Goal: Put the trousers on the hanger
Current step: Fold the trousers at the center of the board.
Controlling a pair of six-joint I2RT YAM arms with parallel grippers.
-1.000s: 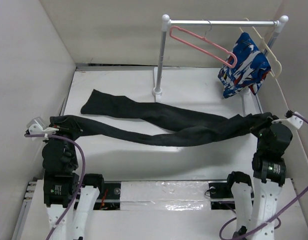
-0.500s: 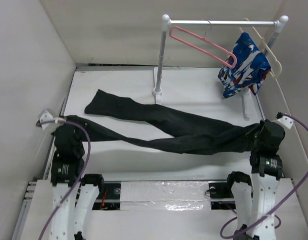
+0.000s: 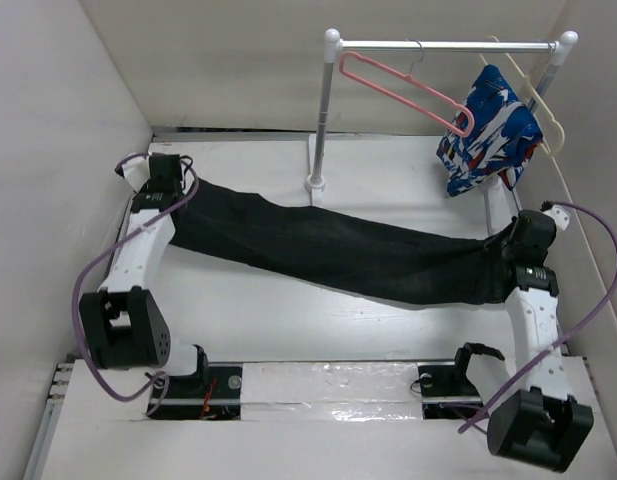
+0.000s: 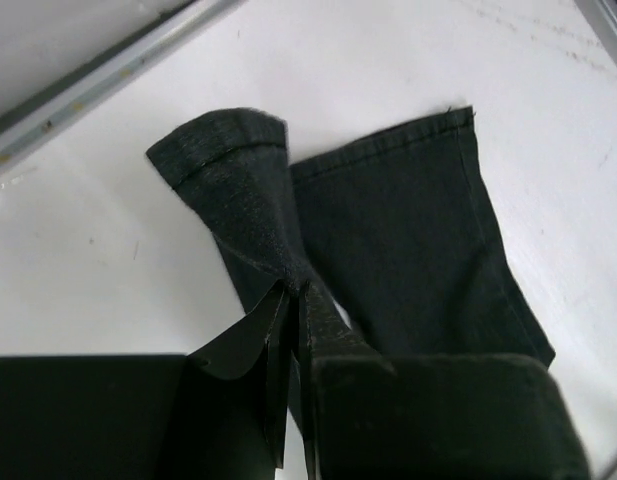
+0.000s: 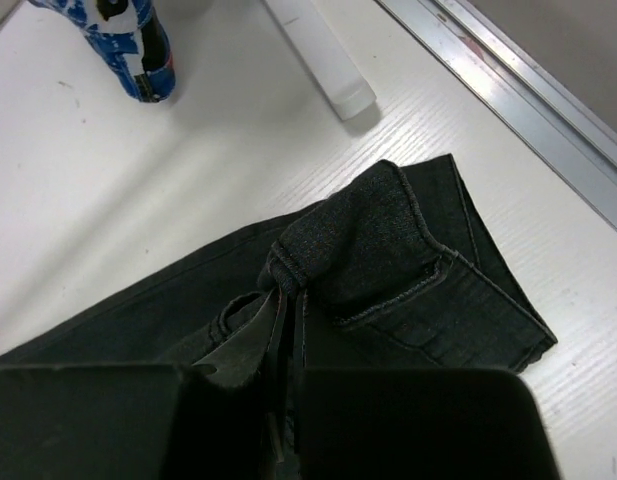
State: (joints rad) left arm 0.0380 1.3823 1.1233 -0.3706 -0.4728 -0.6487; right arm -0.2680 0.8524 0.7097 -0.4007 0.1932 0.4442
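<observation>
The trousers [image 3: 338, 250] are stretched in one broad black band across the desk [image 3: 248, 320], from the far left corner down to the right side, with the two legs laid one over the other. The left jaws are closed narrowly on a pinch of cloth just behind the leg cuffs [image 4: 388, 150]. One cuff is lifted by the pinch and the other lies flat on the desk. The right jaws are likewise shut on a bunched fold of the waistband [image 5: 428, 280]. The hanger [image 3: 403, 88] hangs from the rail [image 3: 438, 45] at the far side, well apart from the trousers and beside the patterned garment [image 3: 488, 130].

The cloth is judged soft and limp, with a denim-like weave – not fragile and not slippery, though fairly weighty for a garment. A deep sag between the two grips is to be expected once it is lifted, and a thin pinch may be dragged loose by that weight. Thick seamed parts – the waistband and the hems – are the surest places to be held, as they are now. For draping over the hanger's bar, the middle of the legs is probably best brought across it.
</observation>
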